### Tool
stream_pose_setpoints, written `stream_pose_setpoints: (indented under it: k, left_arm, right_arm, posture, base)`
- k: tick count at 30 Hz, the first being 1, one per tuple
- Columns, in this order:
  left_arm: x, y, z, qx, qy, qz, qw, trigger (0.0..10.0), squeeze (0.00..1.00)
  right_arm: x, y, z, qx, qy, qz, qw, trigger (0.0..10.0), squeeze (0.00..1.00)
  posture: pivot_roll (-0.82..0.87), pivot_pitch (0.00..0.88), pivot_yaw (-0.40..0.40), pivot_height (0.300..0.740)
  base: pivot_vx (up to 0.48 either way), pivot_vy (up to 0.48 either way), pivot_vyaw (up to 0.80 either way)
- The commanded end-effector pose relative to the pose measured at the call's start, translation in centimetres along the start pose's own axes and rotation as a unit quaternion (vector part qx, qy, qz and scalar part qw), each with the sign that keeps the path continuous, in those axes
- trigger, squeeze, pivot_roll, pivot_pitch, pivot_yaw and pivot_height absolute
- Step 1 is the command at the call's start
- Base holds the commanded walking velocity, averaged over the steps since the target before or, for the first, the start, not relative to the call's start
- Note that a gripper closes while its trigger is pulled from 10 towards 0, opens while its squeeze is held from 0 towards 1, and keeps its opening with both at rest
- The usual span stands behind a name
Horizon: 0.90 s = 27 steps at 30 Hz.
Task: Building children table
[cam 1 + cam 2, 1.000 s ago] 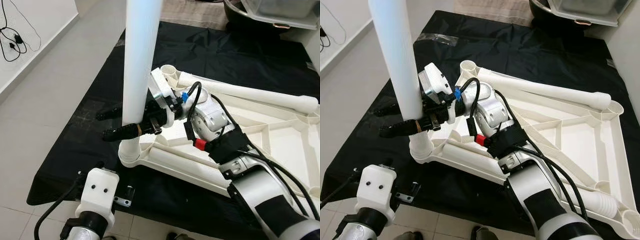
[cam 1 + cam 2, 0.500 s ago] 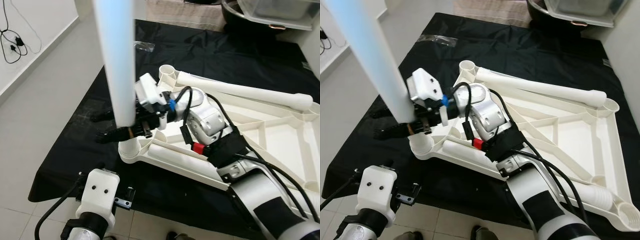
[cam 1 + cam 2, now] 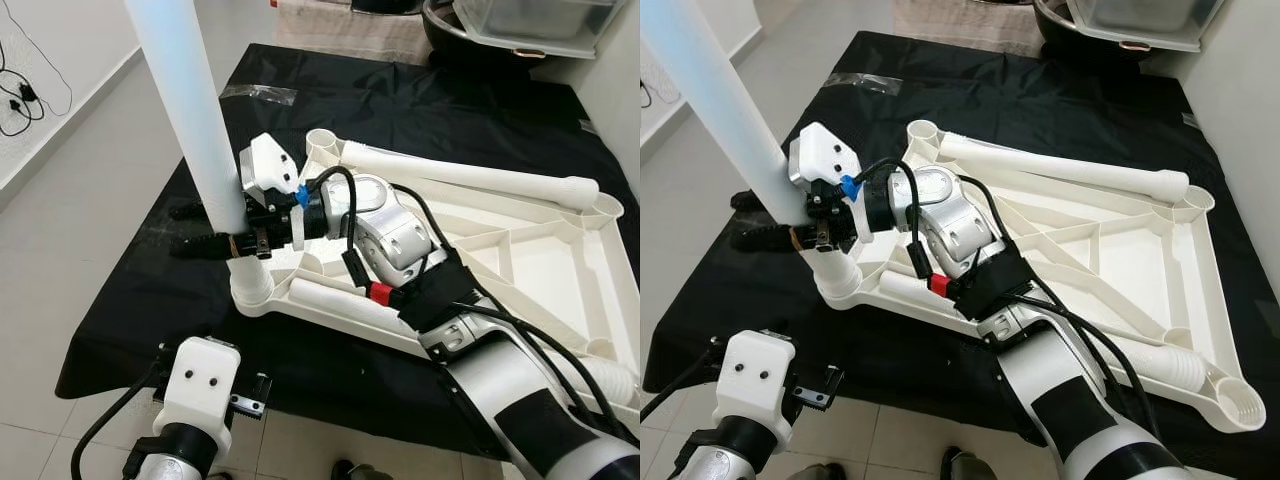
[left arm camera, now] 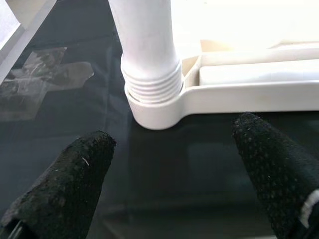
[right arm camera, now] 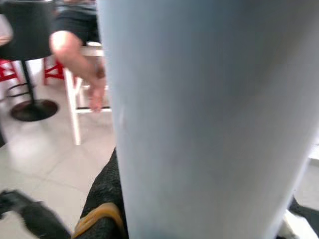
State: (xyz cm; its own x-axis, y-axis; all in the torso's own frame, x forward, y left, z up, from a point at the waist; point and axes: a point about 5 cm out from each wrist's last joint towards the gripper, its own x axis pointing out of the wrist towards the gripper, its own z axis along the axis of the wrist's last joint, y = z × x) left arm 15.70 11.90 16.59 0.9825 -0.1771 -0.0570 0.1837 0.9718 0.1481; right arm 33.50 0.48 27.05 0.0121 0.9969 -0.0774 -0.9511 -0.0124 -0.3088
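Down at the near left corner of the black sheet (image 3: 130,330), where it ends against grey floor tiles (image 3: 70,210), I have the left gripper (image 4: 174,169) parked low with its two fingers spread wide and nothing between them; through its wrist camera I see the threaded end of the upright leg (image 3: 185,120) seated in the corner socket (image 3: 250,290) of the white table frame (image 3: 1120,270), with dark sheet between the fingertips and that socket. That socket sits near the sheet's left edge, so on that side I have only a narrow strip of cloth before bare floor. Moving right, my right gripper (image 3: 215,230) clamps the upright leg just above the socket, black fingers wrapped around the tube; its wrist camera has the leg pressed close against the lens. The leg tilts up and away to the left. Further right, the frame lies flat on the sheet, underside up, its ribs forming open triangles. A second leg (image 3: 470,180) lies along its far rail, and a ribbed leg end (image 3: 1180,370) lies beside the near right corner socket (image 3: 1240,405). Beyond the far edge of the sheet stands a dark tub (image 3: 480,30).
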Motion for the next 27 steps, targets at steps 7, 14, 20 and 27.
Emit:
stream_pose_setpoints:
  k: [7, 14, 20, 27]
  left_arm:
    - [0.0, 0.0, -0.5, 0.003, 0.01, -0.001, 1.0, 10.0, 0.0]
    - [0.1, 0.0, -0.5, 0.004, 0.009, -0.001, 1.0, 10.0, 0.0]
    - [0.1, 0.0, -0.4, 0.005, 0.007, -0.001, 1.0, 10.0, 0.0]
    - [0.2, 0.3, -0.4, 0.008, 0.006, 0.002, 1.0, 10.0, 0.0]
  right_arm:
    - [-2.1, 0.3, -8.1, 0.144, 0.142, -0.113, 0.973, 10.0, 0.0]
    - [-2.1, -0.4, -8.6, 0.169, 0.147, -0.177, 0.959, 10.0, 0.0]
    - [-2.5, -1.4, -9.1, 0.181, 0.156, -0.267, 0.934, 10.0, 0.0]
    - [-3.6, -3.5, -8.6, 0.212, 0.128, -0.422, 0.872, 10.0, 0.0]
  posture:
    - [0.08, 0.25, -0.113, 0.74]
    - [0.08, 0.243, -0.112, 0.74]
    - [0.08, 0.241, -0.112, 0.74]
    - [0.08, 0.244, -0.111, 0.74]
  base:
    - [0.0, 0.0, 0.0]
    - [0.0, 0.0, 0.0]
    - [0.0, 0.0, 0.0]
    - [0.0, 0.0, 0.0]
